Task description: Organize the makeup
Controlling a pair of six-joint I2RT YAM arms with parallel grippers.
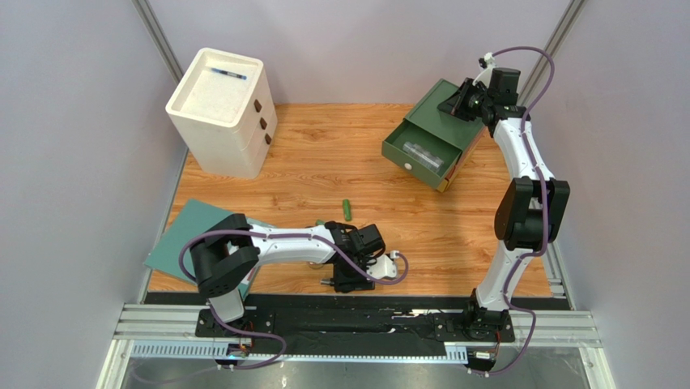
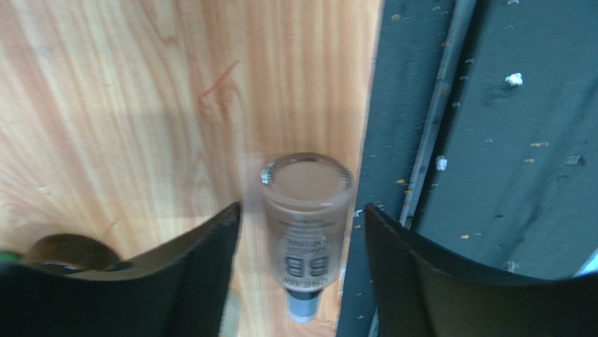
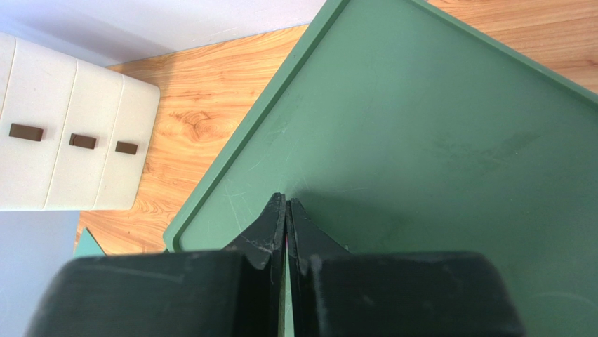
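A beige BB-cream bottle (image 2: pixel 307 210) with a dark cap lies on the wood at the table's near edge. It sits between the fingers of my left gripper (image 2: pixel 302 232), which is open, with a gap on each side of the bottle. In the top view the left gripper (image 1: pixel 353 278) is low by the front edge. A green tube (image 1: pixel 347 210) lies mid-table with a small green item (image 1: pixel 319 223) next to it. A dark round jar (image 2: pixel 67 249) shows partly behind the left finger. My right gripper (image 3: pixel 286 200) is shut and empty just above the green box's top (image 3: pixel 435 140).
The green box (image 1: pixel 429 121) at back right has its drawer (image 1: pixel 423 154) pulled open with clear items inside. A white three-drawer unit (image 1: pixel 219 109) at back left carries a thin blue pen (image 1: pixel 227 74). A teal sheet (image 1: pixel 178 235) lies at the left edge. A black rail (image 2: pixel 491 140) borders the table front.
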